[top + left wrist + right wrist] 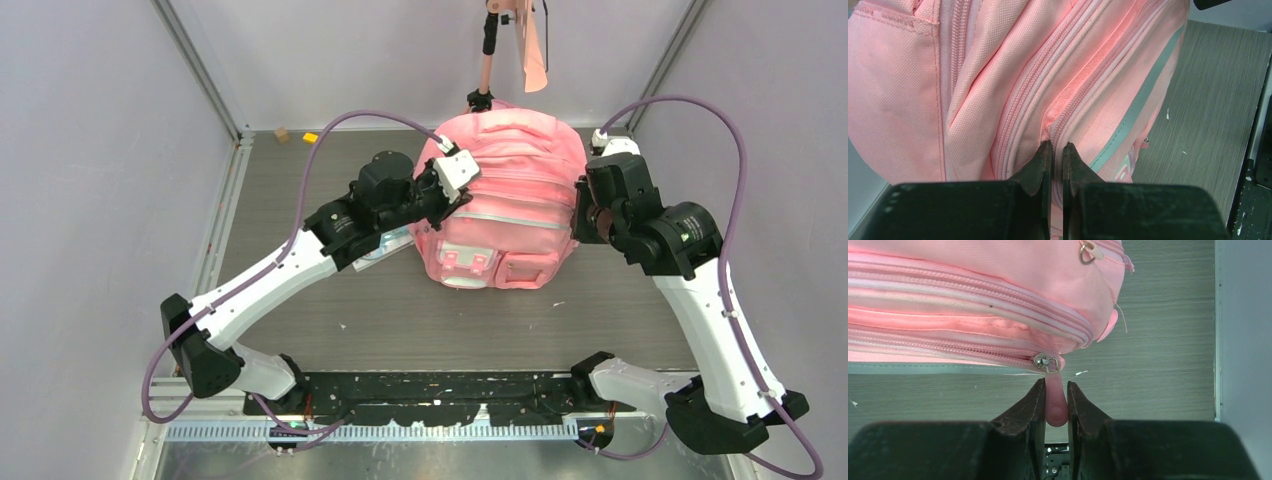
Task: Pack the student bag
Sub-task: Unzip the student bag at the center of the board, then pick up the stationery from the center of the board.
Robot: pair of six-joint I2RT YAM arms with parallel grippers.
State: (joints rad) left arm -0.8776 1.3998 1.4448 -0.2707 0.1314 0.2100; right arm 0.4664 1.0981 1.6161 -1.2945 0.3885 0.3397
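Gripping the student bag [505, 200] from both sides, mid-counter.
The right hand [1054, 402] is closed on a pink zipper pull tab [1055, 400]; the left hand [1057, 155] is shut with its tips pressed at a zipper seam, any fabric pinched being too hidden to tell. The bag is judged soft, light and yielding, best held by tabs or seams. Open counter [420, 320] lies in front; side walls stand close by.
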